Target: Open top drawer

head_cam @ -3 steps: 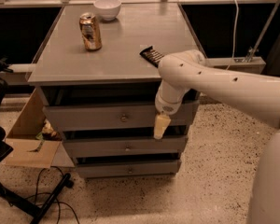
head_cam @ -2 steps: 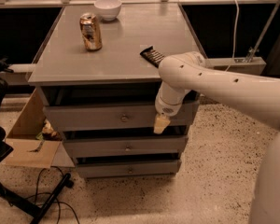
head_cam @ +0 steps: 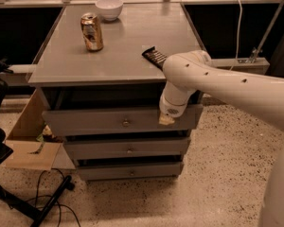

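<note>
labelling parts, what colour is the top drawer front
The top drawer is grey, best in the camera view; the gripper is at its top edge.

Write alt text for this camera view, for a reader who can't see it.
A white robot arm reaches in from the picture's right, its gripper at the upper edge of the top drawer of a grey three-drawer cabinet, right of its round knob. A can, a white bowl and a dark flat object sit on top.

Lab: hand [head_cam: 166, 120] at top drawer [head_cam: 85, 122], floor cables [head_cam: 39, 193].
</note>
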